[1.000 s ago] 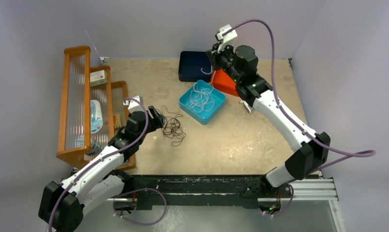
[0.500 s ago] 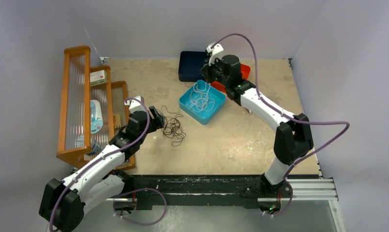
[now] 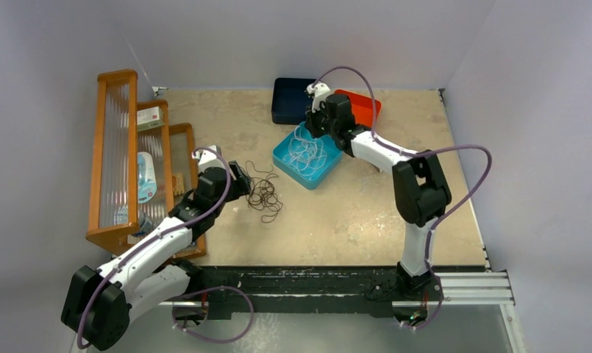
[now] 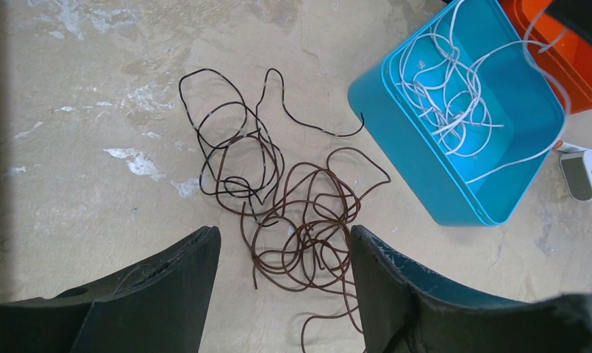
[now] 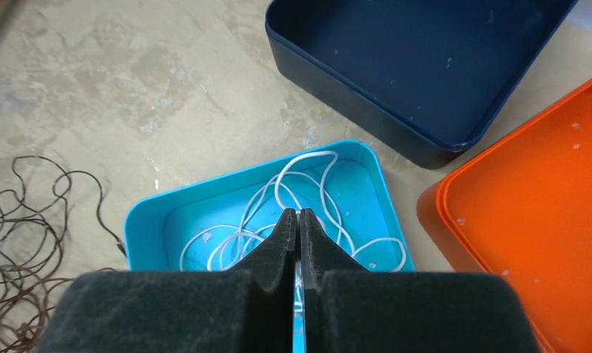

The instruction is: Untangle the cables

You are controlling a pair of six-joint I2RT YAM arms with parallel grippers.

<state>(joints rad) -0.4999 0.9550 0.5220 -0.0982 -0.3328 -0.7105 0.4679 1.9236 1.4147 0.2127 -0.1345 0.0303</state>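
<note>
A tangle of dark brown-black cables [image 3: 264, 195] lies on the table left of the blue tray [image 3: 285, 158]. In the left wrist view the tangle [image 4: 293, 220] lies just ahead of and between my open left gripper [image 4: 285, 239], whose jaws stand wide apart and empty. The left gripper [image 3: 243, 179] sits at the tangle's left side. White cables [image 3: 306, 151] are coiled in the blue tray [image 5: 153, 213]. My right gripper [image 5: 298, 213] is shut over the tray's far edge, pinching a white cable [image 5: 278, 184] strand; it also shows from above [image 3: 311, 125].
A navy tray [image 3: 289, 103] and an orange tray [image 3: 362, 107] stand behind the blue one. A wooden rack [image 3: 116, 162] with boxes and bottles lines the left edge. A small white-grey object [image 4: 581, 173] lies right of the blue tray.
My right arm has come down and toward the blue tray, lowering the white cable into it. The left arm and the dark tangle have barely moved.
</note>
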